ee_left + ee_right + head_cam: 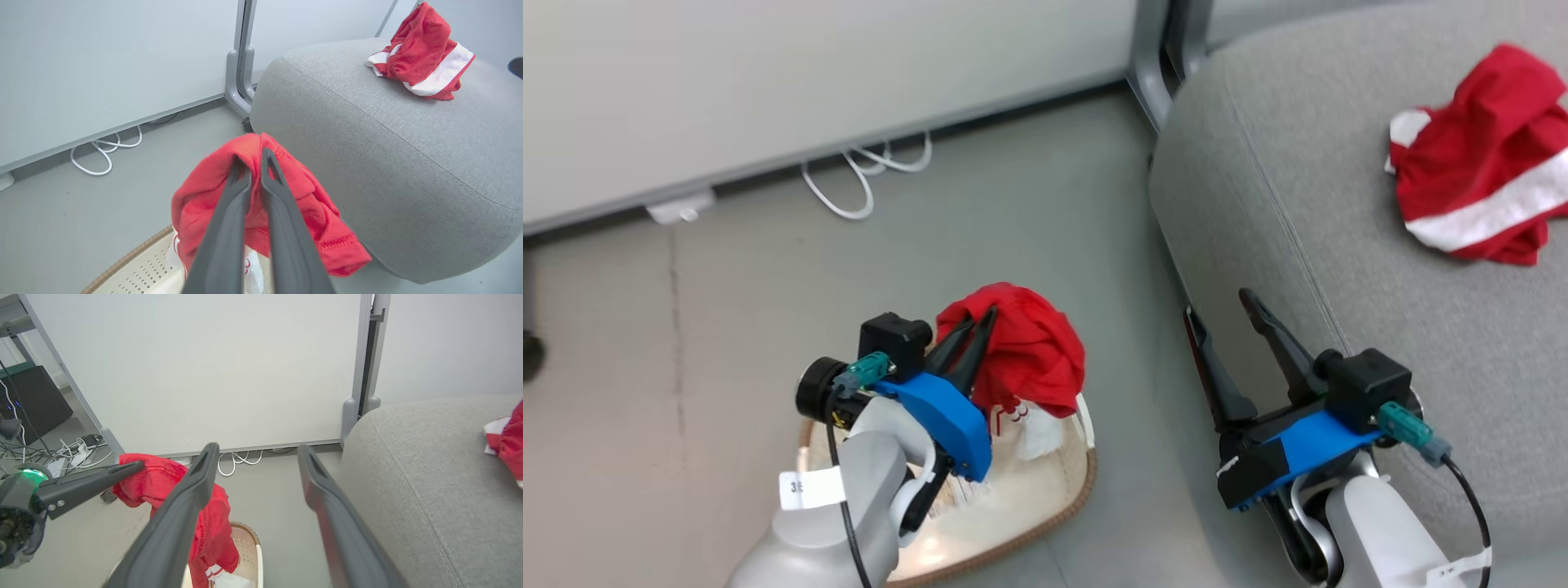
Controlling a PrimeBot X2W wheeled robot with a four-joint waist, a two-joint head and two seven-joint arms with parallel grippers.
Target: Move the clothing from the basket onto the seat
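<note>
While Half Hangs Lifted

Head view: the left gripper (980,320) clamps a soft red garment (1033,355) over the cream perforated basket (1088,478), ready for carrying; the right gripper (1217,304) gapes empty. Left wrist view: the grey fabric seat (388,143) lies near. Right wrist view: a second red garment (508,445) rests there.

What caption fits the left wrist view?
Left gripper holds red garment above basket; second garment lies on seat.

Open floor (1119,286) between basket (1089,478) and seat (1307,204); red garment (1478,163) on seat
</note>
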